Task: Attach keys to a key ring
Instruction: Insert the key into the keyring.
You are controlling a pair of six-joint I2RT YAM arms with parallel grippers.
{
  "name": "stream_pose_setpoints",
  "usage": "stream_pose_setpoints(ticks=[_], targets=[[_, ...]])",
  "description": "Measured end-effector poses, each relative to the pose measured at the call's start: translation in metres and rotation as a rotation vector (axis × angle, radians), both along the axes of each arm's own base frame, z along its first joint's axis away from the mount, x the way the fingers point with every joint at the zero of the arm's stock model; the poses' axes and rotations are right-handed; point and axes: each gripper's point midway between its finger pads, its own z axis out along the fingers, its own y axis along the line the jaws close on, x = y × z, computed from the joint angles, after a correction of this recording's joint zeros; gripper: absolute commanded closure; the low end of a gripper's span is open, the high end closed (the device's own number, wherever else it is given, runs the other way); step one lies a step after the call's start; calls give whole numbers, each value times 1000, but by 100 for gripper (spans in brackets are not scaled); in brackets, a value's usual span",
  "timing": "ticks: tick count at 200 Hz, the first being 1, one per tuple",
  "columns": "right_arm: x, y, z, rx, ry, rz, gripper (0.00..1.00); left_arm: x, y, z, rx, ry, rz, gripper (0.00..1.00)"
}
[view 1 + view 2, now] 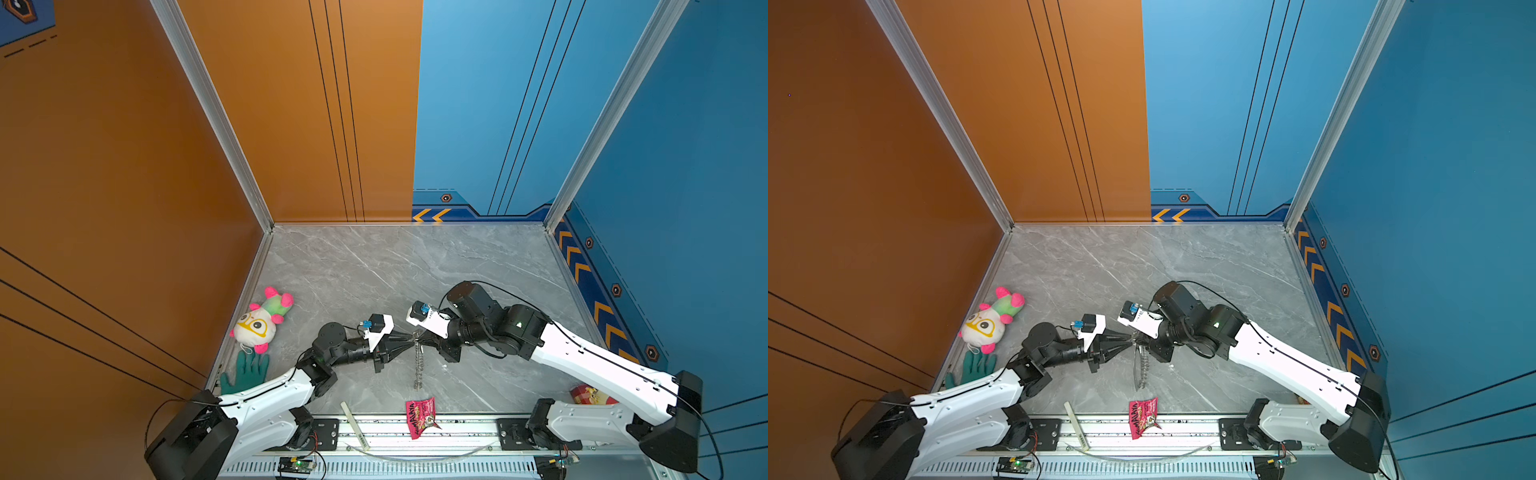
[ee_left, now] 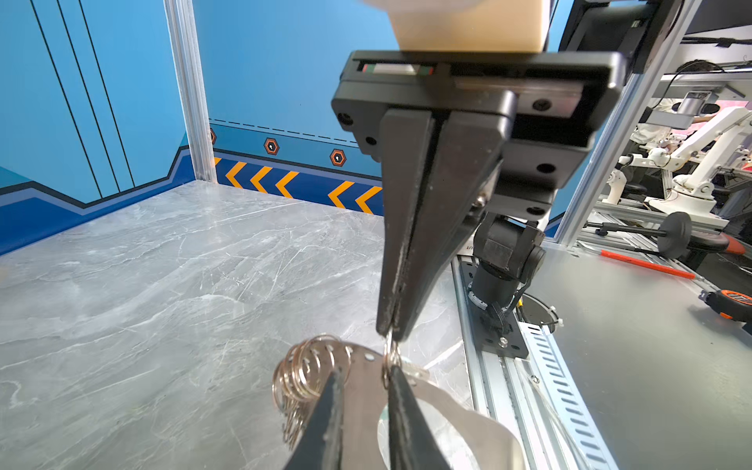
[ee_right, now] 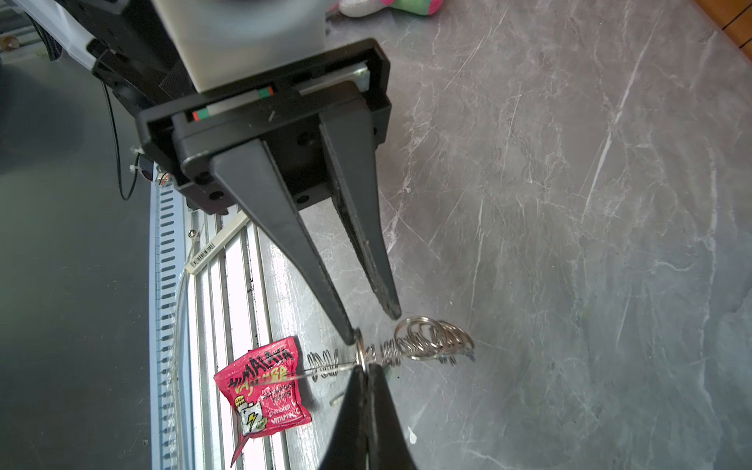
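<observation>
Seemingly to steady it for threading, the key ring (image 2: 362, 386) was pinched at its edge by the closed right pincer (image 2: 391, 331) above the front-middle of the counter (image 1: 374, 270); the left pincer (image 3: 372, 327) was parted narrowly, gripping nothing.

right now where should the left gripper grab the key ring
The flat band of the key ring, beside the small ring pinched by the shut right gripper. Its broad face shows between the fingers of the open left gripper, so roll that wrist and close from the left arm's side on both faces; the wire rings would likely slip.
</observation>
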Motion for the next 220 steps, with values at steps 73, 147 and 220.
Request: stream_pose_setpoints(ticks=[73,147,220], targets=[[-3,2,-12,-52,23,25,100,-4,-6,2,2,2,-37,84],[-4,0,-7,-46,8,25,100,-4,-7,1,6,8,-45,80],[-3,0,-1,-25,-8,22,100,-7,-9,-1,11,14,-68,96]])
